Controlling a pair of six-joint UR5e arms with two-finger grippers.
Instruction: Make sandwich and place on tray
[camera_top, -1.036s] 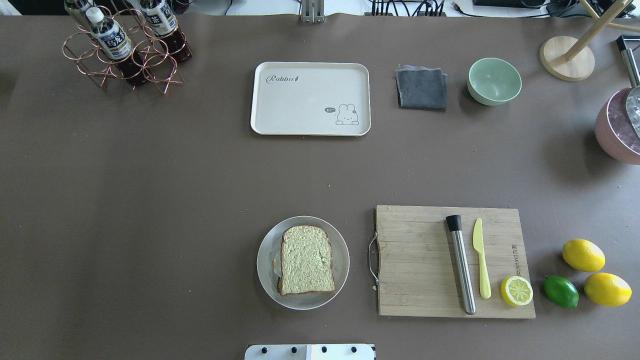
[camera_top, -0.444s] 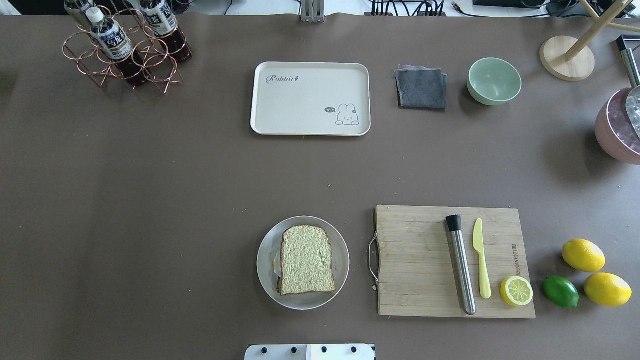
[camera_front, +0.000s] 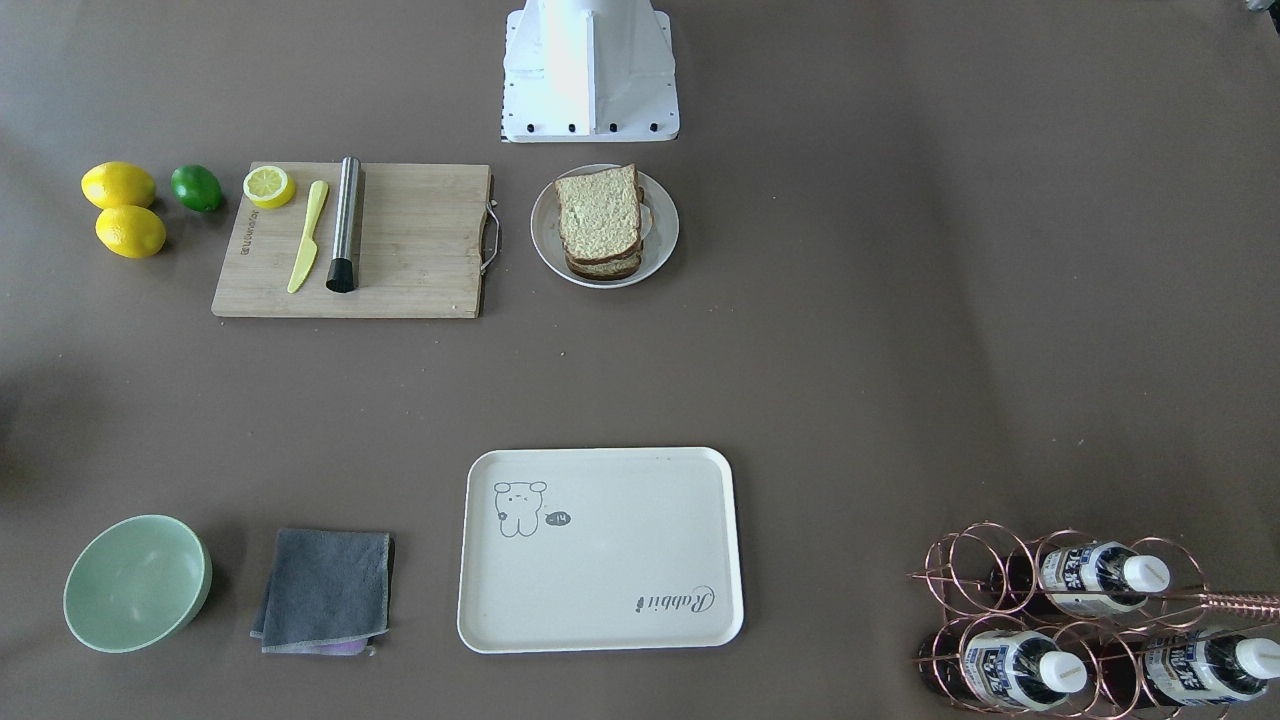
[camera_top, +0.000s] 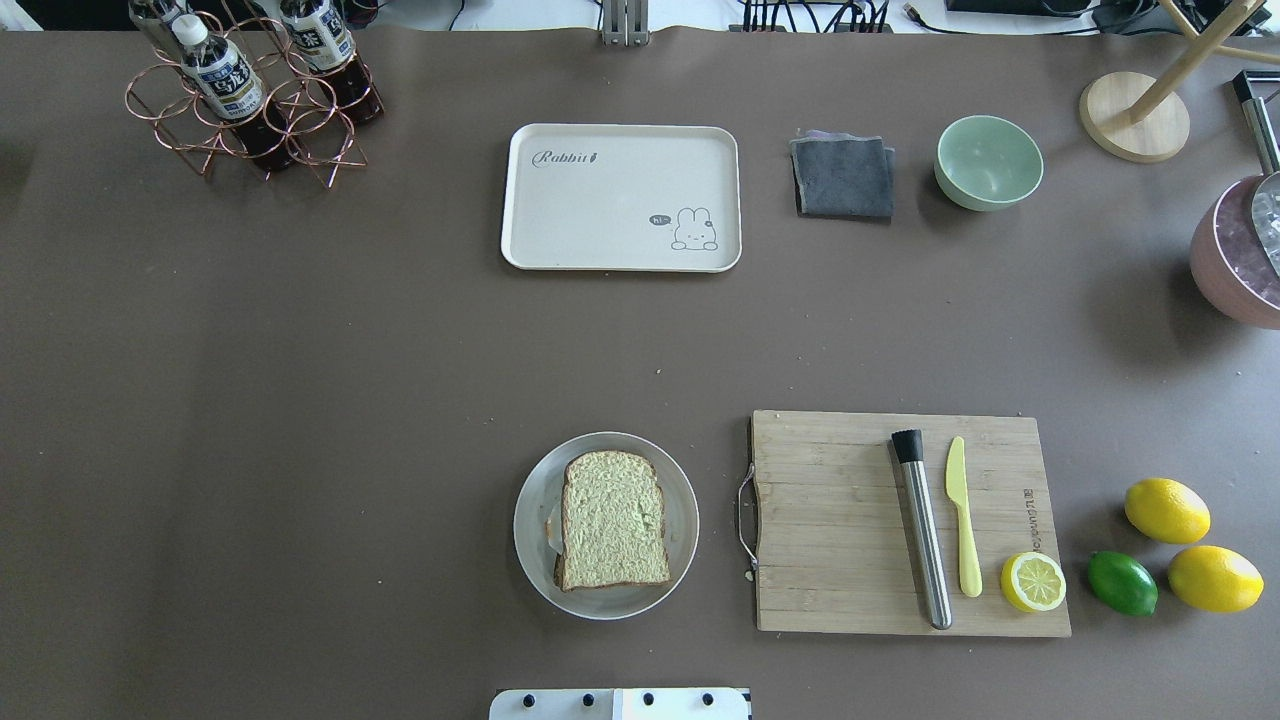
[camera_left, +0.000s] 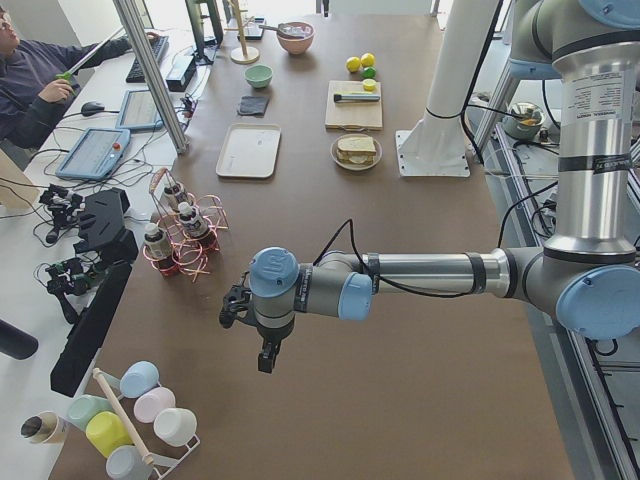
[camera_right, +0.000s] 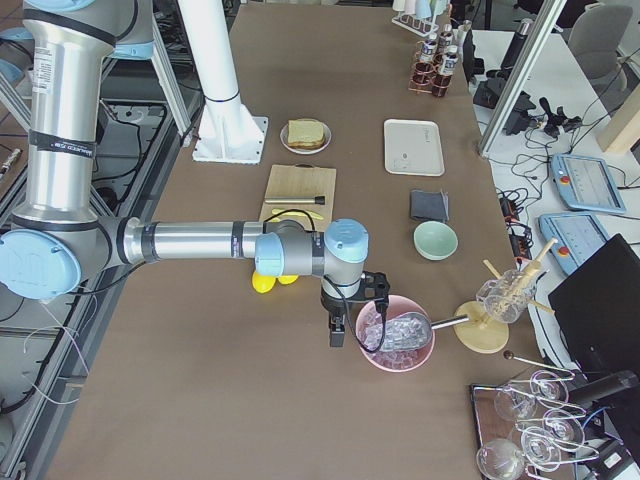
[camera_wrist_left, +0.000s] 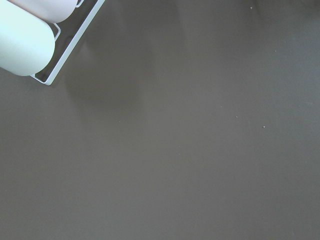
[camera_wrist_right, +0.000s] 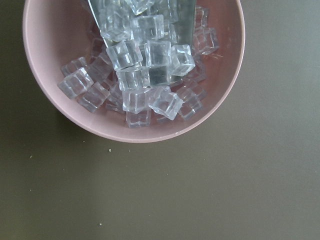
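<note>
Silver arms (camera_left: 430, 272), blue joint caps (camera_left: 273, 273), black cables (camera_left: 340, 238)

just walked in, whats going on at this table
Nothing is being handled right now. The sandwich sits stacked on the plate near the robot's base, and the tray across the table has nothing on it. Both arms are out at the table's ends: the left gripper hangs over bare table, and the right gripper hangs over the table beside a pink bowl of ice. Whether they are open or shut cannot be told.

Brown table (camera_top: 300, 400) bears tray (camera_top: 600, 200), plate (camera_top: 526, 520), cutting board (camera_top: 820, 520), bowl (camera_top: 989, 162), cloth (camera_top: 843, 178).
</note>
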